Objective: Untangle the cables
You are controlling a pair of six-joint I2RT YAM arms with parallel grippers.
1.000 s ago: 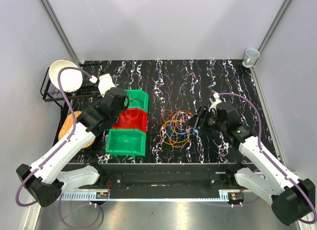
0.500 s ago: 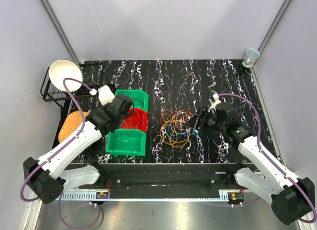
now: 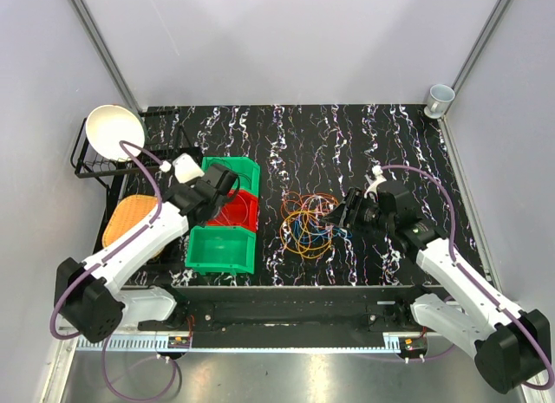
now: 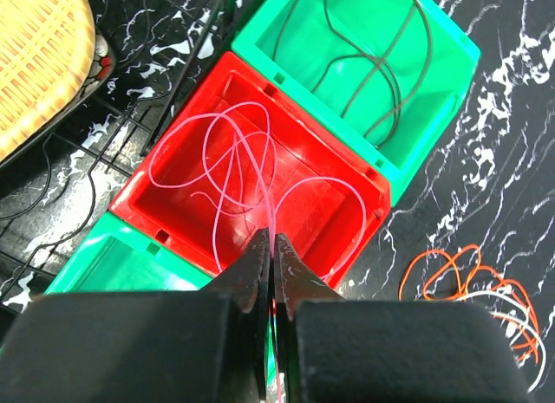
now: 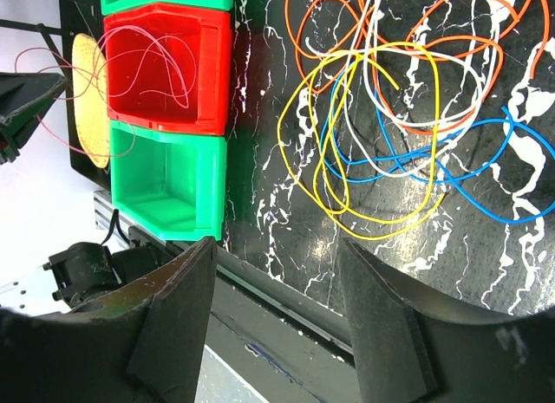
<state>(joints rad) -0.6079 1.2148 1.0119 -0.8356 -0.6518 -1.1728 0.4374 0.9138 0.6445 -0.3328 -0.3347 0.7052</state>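
Tangle of thin orange, yellow, blue wire loops [image 5: 381, 134] lies on black marbled bench [image 5: 260, 91] ahead of right hand [image 5: 277, 282], jaws apart, empty. Left hand [image 4: 270, 247] pinched tight on thin pink wire [image 4: 227, 173] trailing into red plastic bin [image 4: 299, 117] beneath. Wires likely light, limp, snaggy; grip free outer loop.

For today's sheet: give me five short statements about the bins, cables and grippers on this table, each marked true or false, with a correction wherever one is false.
1. The left gripper has its fingers shut on a pink cable. True.
2. That cable's loops lie in a green bin. False: they lie in the red bin.
3. The right gripper has its fingers open. True.
4. The red bin stands at one end of the row. False: it stands between the far green bin and the near green bin.
5. The loose tangle holds orange, yellow, blue and white cables. True.
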